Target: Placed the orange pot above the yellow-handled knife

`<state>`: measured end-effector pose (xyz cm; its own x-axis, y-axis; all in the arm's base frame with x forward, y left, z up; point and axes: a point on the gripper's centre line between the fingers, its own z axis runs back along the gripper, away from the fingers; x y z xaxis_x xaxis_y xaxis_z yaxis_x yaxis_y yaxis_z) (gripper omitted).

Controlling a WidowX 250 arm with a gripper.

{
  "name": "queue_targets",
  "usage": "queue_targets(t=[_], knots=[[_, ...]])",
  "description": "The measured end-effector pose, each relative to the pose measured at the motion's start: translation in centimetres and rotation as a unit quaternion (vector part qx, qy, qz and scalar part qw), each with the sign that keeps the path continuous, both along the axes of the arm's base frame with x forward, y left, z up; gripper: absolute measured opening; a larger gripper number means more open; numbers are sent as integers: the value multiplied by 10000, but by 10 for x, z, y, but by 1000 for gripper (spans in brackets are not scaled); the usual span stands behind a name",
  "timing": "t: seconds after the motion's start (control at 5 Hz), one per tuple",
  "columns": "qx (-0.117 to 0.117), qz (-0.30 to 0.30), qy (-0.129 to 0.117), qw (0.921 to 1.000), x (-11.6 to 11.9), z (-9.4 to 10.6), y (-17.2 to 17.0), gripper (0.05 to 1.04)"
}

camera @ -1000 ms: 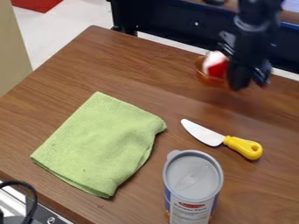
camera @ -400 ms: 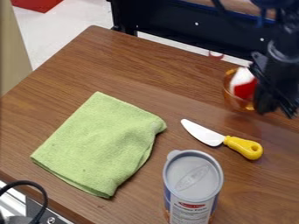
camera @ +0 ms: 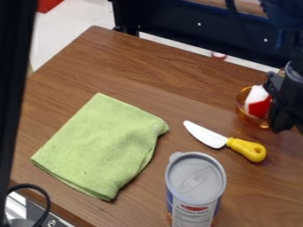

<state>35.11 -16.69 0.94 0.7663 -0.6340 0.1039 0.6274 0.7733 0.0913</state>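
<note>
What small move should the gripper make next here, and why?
Probably settle the orange pot gently on the table about where it is, then let go. It shows above the yellow handle of the knife in the view, with the gripper at its right side. Whether its base touches the wood, I cannot tell.

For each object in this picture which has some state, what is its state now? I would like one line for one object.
Orange pot: on or just above the table, contents inside
Red and white item: inside the pot
Yellow-handled knife: lying flat, uncovered
Green cloth: folded, spread flat
Can: upright, lid on
Gripper: at the pot
</note>
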Motion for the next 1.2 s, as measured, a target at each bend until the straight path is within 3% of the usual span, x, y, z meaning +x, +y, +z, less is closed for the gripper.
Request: queue_targets(t=[0.4,0.6,1.0,1.2], knots=[[-64,306,-69,9995,0,-10,3,85],[-377,775,188,9961,-2,-12,7,237],[-489,1697,432,9833,3,-1,17,781],[-679,2108,108,9751,9,30,16,992]])
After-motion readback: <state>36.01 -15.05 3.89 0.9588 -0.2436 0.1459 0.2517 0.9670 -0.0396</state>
